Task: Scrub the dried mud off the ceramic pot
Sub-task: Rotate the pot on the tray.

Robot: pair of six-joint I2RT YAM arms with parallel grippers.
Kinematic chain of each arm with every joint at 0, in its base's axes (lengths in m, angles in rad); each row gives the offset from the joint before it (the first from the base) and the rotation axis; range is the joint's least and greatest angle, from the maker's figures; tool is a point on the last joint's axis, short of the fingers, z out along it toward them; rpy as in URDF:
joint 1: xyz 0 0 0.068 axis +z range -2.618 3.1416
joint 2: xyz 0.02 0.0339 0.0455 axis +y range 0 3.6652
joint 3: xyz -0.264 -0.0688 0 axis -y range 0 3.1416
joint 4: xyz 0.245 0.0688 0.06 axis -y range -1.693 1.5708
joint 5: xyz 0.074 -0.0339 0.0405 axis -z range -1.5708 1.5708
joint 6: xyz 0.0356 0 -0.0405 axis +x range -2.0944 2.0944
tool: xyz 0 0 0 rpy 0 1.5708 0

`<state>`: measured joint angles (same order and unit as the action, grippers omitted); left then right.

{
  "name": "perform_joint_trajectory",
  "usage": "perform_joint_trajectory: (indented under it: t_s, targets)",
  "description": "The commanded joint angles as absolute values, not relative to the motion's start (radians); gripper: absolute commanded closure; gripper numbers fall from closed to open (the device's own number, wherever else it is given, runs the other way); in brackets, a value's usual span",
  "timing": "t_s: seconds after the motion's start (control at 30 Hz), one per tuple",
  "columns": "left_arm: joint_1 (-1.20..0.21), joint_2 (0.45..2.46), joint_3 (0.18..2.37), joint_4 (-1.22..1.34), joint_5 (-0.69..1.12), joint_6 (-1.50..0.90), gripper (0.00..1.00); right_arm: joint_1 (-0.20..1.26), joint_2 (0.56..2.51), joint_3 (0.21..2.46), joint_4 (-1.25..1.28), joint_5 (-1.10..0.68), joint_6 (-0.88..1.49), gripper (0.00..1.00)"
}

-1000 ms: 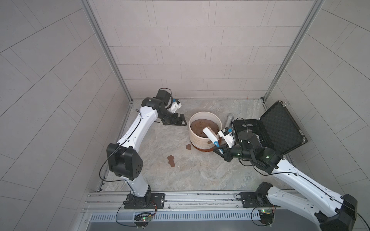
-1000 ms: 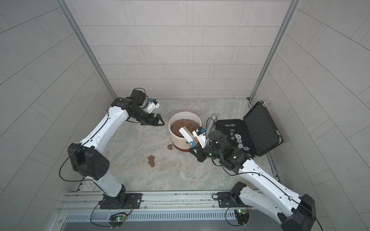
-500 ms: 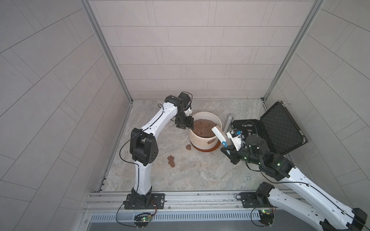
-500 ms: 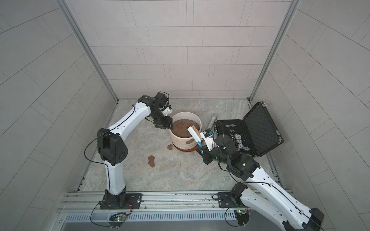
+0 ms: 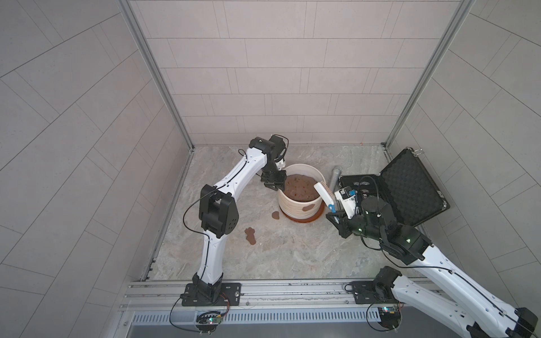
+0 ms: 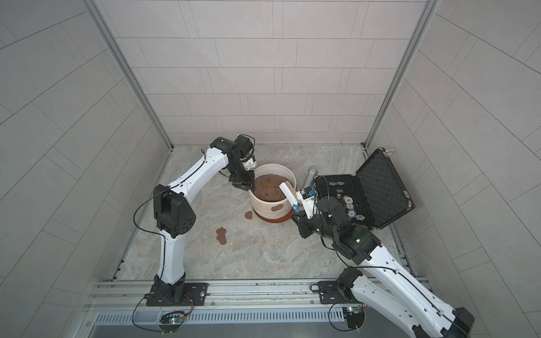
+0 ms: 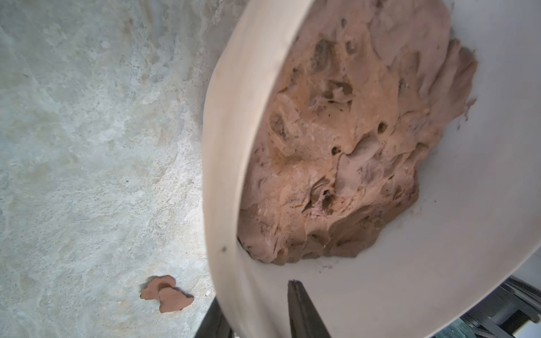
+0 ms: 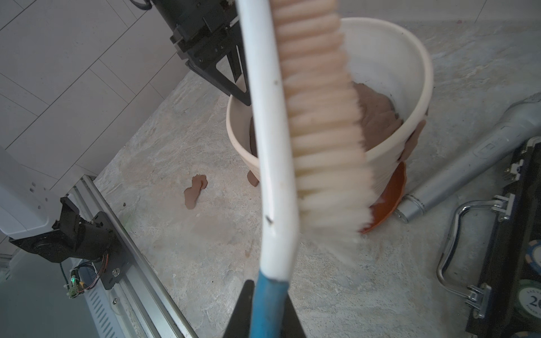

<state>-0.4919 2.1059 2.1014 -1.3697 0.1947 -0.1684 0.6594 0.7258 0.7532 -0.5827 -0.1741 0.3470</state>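
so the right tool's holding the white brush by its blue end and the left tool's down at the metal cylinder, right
Not quite: the left tool is at the rim of the ceramic pot, not the metal cylinder. The left wrist view shows its jaws either side of the pot wall. The right tool does hold the white brush by its blue end.

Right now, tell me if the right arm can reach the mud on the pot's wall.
Probably yes: the right gripper holds the brush beside the ceramic pot; nothing blocks the dried mud patch.
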Motion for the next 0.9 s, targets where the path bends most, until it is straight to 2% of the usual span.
perform_joint_trajectory:
  t_s: [0.0,0.1,0.23,0.33,0.67,0.87]
  targets:
    - [-0.517,2.129,2.147,-1.366,0.242,-0.116,0.81,0.651,0.703,0.749,-0.589,-0.152,0.338,1.0]
    - [-0.517,2.134,2.167,-1.371,0.251,-0.105,0.9,0.646,0.701,0.746,-0.589,-0.151,0.338,1.0]
    - [-0.519,2.148,2.189,-1.38,0.268,-0.083,0.93,0.64,0.705,0.744,-0.589,-0.153,0.335,1.0]
    - [-0.521,2.159,2.209,-1.387,0.262,-0.077,1.0,0.638,0.708,0.744,-0.59,-0.154,0.332,1.0]
    - [-0.539,2.213,2.296,-1.394,0.196,-0.039,1.0,0.629,0.725,0.748,-0.591,-0.153,0.325,1.0]
    - [-0.542,2.277,2.417,-1.431,0.216,0.103,1.0,0.627,0.724,0.752,-0.579,-0.234,0.269,1.0]
